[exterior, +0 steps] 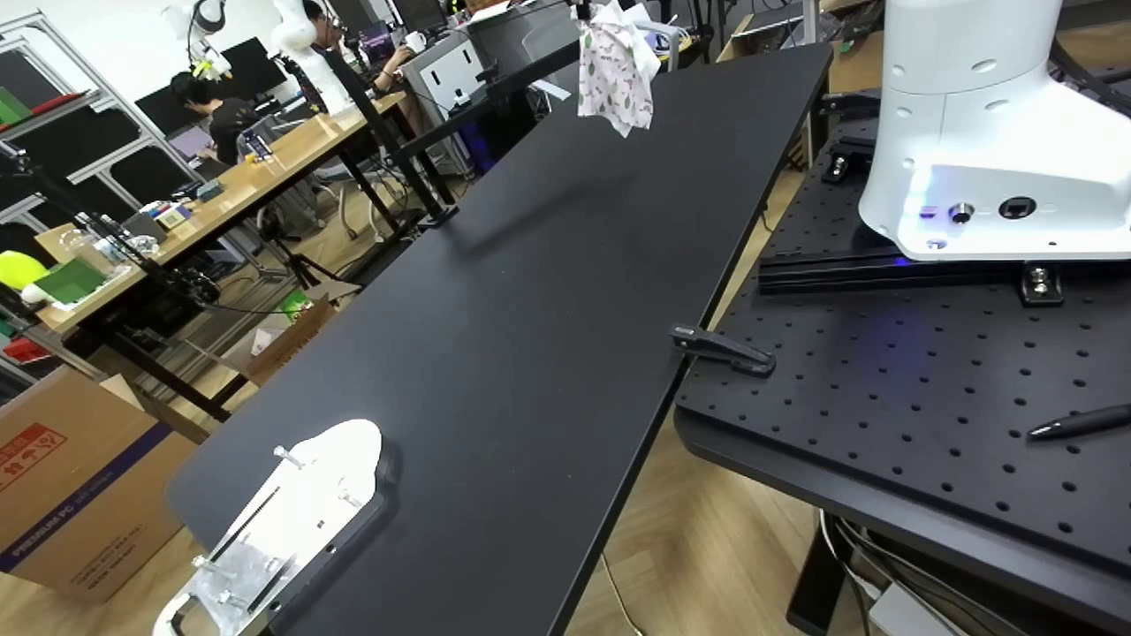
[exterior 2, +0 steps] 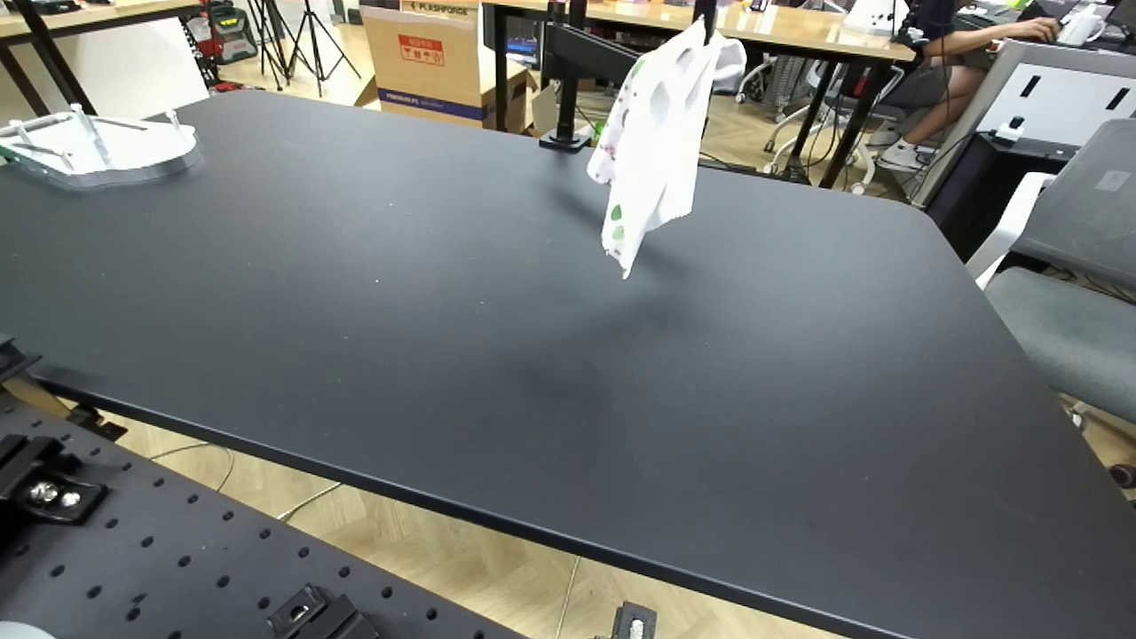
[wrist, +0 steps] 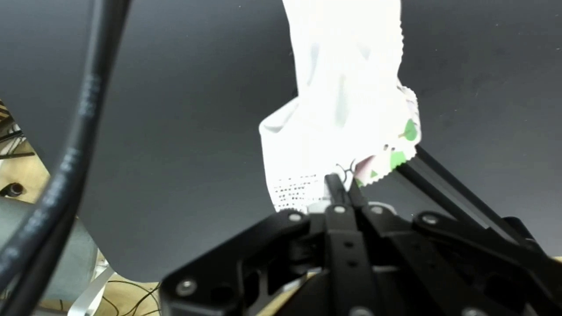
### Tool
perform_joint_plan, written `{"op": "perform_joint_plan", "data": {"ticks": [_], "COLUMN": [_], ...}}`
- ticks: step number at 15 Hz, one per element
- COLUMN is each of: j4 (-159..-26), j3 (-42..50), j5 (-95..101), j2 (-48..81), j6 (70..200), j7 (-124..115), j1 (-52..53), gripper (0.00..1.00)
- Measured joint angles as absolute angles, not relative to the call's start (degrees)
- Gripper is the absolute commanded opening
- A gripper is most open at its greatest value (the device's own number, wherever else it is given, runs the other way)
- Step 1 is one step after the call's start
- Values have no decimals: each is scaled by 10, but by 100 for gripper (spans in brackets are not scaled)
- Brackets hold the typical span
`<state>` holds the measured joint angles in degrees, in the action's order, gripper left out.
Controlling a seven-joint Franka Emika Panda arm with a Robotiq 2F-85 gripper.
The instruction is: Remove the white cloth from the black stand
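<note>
The white cloth (exterior: 616, 75) has pink and green prints and hangs above the black table in both exterior views (exterior 2: 657, 142). In the wrist view the cloth (wrist: 342, 101) spreads out ahead of the fingers. My gripper (wrist: 344, 182) is shut on the cloth near one edge; its dark fingertips also show at the cloth's top in both exterior views (exterior: 582, 11) (exterior 2: 708, 25). The black stand (exterior: 424, 168) is a post at the table's edge with a long arm (exterior 2: 593, 55) that runs behind or under the cloth. I cannot tell whether the cloth still touches the arm.
A white plate fixture (exterior: 296, 508) with metal pegs lies at one end of the black table (exterior: 530, 353). The white robot base (exterior: 963, 132) stands on a perforated board (exterior: 884, 380). A black clamp (exterior: 724, 350) sits at the table edge. A grey chair (exterior 2: 1065, 328) stands beside the table.
</note>
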<state>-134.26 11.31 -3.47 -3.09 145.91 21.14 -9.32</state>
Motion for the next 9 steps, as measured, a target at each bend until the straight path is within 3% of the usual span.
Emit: {"op": "perform_joint_plan", "data": {"ticks": [9], "j4": [-1353], "j3": [55], "j5": [-37], "j2": [-99], "j6": [1378], "j7": [228], "j1": [-22], "gripper": [0]}}
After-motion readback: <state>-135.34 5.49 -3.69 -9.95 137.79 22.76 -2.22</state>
